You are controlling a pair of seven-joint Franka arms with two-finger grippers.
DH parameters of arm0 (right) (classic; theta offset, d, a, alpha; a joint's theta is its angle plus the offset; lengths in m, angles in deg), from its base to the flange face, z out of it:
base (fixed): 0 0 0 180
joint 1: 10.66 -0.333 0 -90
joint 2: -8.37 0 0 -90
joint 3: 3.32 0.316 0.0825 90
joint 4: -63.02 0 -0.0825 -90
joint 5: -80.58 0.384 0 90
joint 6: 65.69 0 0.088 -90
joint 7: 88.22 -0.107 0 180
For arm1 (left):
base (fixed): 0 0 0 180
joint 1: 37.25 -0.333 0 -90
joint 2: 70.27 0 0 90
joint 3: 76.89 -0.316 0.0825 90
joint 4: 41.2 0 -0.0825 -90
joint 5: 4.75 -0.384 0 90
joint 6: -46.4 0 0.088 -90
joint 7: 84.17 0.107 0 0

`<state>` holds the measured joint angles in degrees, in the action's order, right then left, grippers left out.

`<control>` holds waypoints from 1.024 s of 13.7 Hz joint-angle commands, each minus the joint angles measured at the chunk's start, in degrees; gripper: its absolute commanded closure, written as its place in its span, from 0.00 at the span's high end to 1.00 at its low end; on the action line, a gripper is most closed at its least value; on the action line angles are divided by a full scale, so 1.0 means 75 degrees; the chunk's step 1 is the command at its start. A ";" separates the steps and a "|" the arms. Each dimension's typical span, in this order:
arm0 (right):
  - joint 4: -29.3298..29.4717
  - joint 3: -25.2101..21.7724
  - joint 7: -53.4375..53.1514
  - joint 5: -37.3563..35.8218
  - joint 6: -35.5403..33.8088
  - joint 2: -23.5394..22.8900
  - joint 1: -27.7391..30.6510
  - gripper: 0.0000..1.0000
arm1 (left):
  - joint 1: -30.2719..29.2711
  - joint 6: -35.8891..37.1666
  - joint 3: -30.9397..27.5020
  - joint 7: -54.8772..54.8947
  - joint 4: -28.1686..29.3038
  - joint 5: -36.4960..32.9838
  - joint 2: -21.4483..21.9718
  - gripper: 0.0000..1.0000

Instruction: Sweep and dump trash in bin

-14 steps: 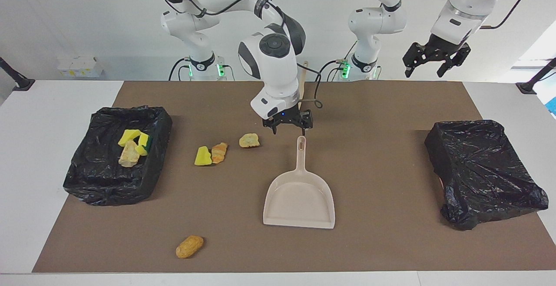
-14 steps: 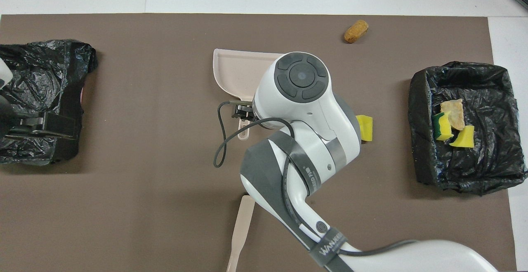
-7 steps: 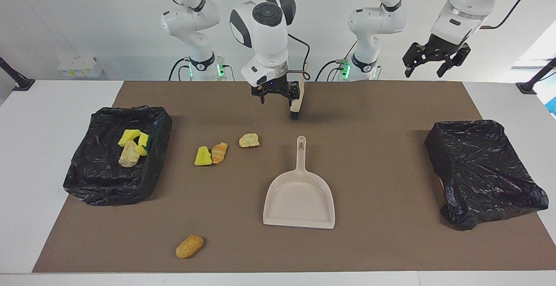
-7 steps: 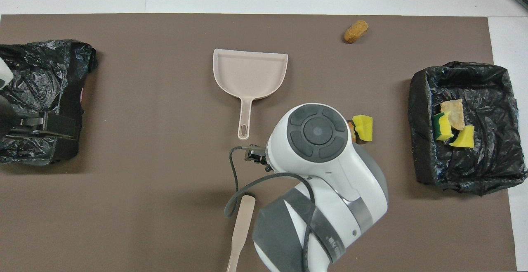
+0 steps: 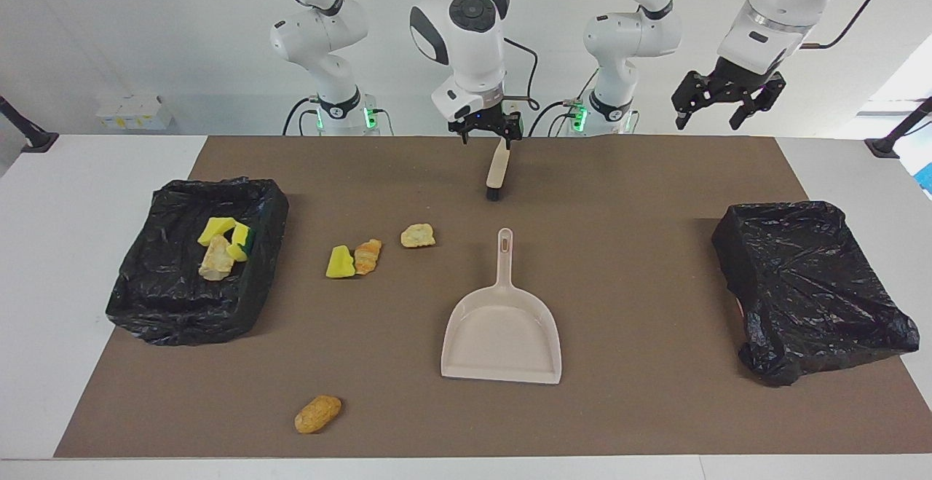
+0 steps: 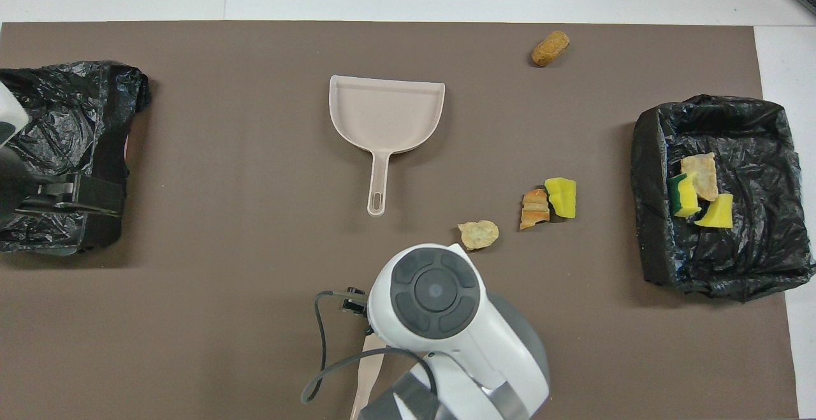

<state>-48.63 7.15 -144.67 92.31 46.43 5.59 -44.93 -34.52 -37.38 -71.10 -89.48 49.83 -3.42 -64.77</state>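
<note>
My right pincer (image 5: 486,129) hangs over the handle end of the brush (image 5: 496,168), fingers spread, nothing gripped; left pincer (image 5: 727,100) waits up high over the left arm's end of the surface, also spread and empty. Trash is split: three scraps sit in the bin (image 5: 145,276) at the right arm's end, four lie loose on the brown mat (image 5: 641,174), namely a yellow sponge wedge (image 5: 339,262) touching the croissant (image 5: 368,255), a pale crumbly lump (image 5: 418,235) near them, and a bread roll (image 5: 317,414) well apart, farthest from me. Risks, imo: the brush handle is slim, smooth plastic lying flat, so a slightly off-centre pinch could let it pivot or skid w/o lifting. The sponge is light and springy, so bristles may flick it, not push it; the roll is rounded and will prob roll past the dustpan (image 5: 502,334). The pan is thin rigid plastic with a low lip and nobody holds it, so a sweep could shove it along. The bin's black liner is crinkly and slack; its floppy rim could catch the pan when dumping. The second bin (image 5: 808,290) looks empty.
</note>
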 commanded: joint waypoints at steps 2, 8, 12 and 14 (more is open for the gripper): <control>-0.1003 -0.0025 -0.0570 0.0147 0.1033 0.0195 -0.0574 1.00 | 0.0278 -0.0789 0.0071 0.0052 -0.0009 -0.0014 -0.0017 1.00; -0.2327 -0.0025 -0.2432 0.0147 0.2508 0.0219 -0.1991 1.00 | 0.1625 -0.2278 0.0059 -0.0497 0.0566 -0.0037 -0.0578 1.00; -0.2949 -0.0025 -0.2844 0.0147 0.3391 0.0346 -0.2696 1.00 | 0.2107 -0.3077 0.0059 -0.0956 0.0555 -0.0107 -0.1235 1.00; -0.3276 -0.0025 -0.2986 0.0159 0.3391 0.0522 -0.2697 1.00 | 0.2492 -0.3498 0.0048 -0.1340 0.0543 -0.0131 -0.1691 1.00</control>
<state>-69.44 7.26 -166.16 92.56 70.62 6.19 -65.36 -18.79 -60.84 -69.78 -96.56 53.97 -3.39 -75.12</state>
